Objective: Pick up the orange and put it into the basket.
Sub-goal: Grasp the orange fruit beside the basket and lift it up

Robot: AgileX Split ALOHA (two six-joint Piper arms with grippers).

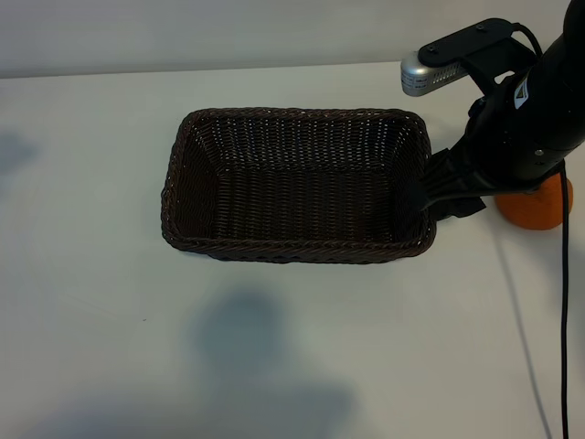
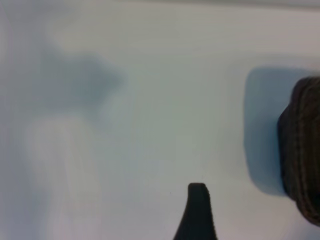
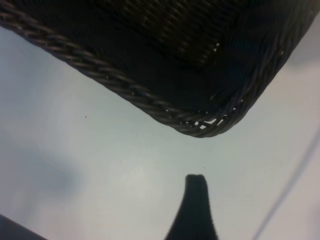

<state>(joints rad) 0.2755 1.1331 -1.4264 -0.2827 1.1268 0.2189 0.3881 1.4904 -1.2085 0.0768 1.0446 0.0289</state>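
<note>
The right gripper (image 1: 437, 194) hangs over the table just past the right end of the basket (image 1: 297, 243), beside the near corner. Its fingers are spread apart and hold nothing. In the right wrist view one dark finger (image 3: 194, 210) shows above bare table, with the basket corner close by.

The orange (image 1: 539, 206) sits on the table to the right of the basket. The right arm hides most of it. It is not in the basket yet, and the basket is empty.

The left gripper does not show in the exterior view. Its own camera shows one dark finger (image 2: 198, 212) above the white table (image 2: 150, 150), with the basket's end off to one side. Its fingers are spread apart too, and it holds nothing.

What could go wrong? The orange is round, so a bump from a finger could make it roll away. The right gripper is very close to the basket, so it could knock the rim and push the basket along. The black cable (image 1: 564, 311) lies near the orange and could snag.
</note>
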